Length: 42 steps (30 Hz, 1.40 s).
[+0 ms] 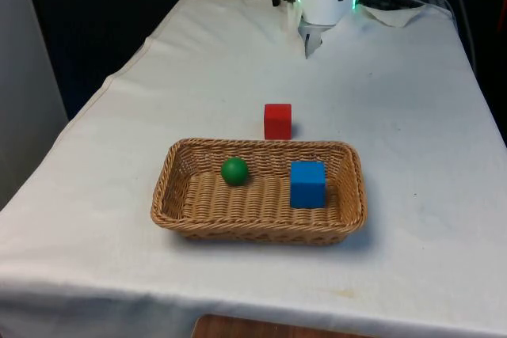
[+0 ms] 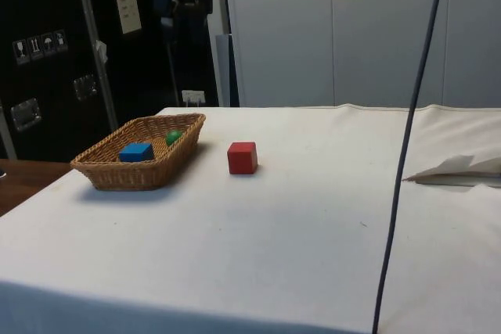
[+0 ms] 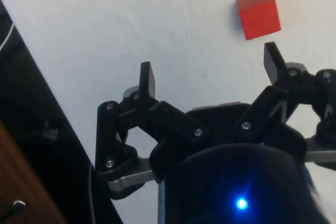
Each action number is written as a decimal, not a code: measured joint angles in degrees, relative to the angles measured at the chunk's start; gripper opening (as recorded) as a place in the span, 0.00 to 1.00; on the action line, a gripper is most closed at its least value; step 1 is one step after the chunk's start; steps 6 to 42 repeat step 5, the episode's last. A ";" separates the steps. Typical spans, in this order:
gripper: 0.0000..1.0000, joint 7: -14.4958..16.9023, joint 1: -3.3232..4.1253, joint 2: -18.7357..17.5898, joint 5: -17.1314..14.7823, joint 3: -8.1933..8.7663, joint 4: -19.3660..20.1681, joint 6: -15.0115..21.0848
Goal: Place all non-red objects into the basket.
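We see the green ball point(image 1: 234, 170) and blue cube point(image 1: 307, 184) sorted into the wicker basket point(image 1: 238, 223); the red cube point(image 1: 277, 121) rightly stays out, our tool point(image 3: 210, 72) released.

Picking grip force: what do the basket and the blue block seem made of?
Basket: woven wicker, going by its tan interlaced strands and matte look. Blue block: probably painted wood or foam, with flat matte faces and sharp edges; the look doesn't settle which.

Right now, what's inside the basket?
Inside the wicker basket sit a green ball and a blue cube. The woven floor under them is bare.
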State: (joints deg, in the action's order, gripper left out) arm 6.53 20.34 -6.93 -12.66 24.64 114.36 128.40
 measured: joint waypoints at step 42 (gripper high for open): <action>1.00 -0.74 0.00 1.03 0.80 -0.92 0.97 0.00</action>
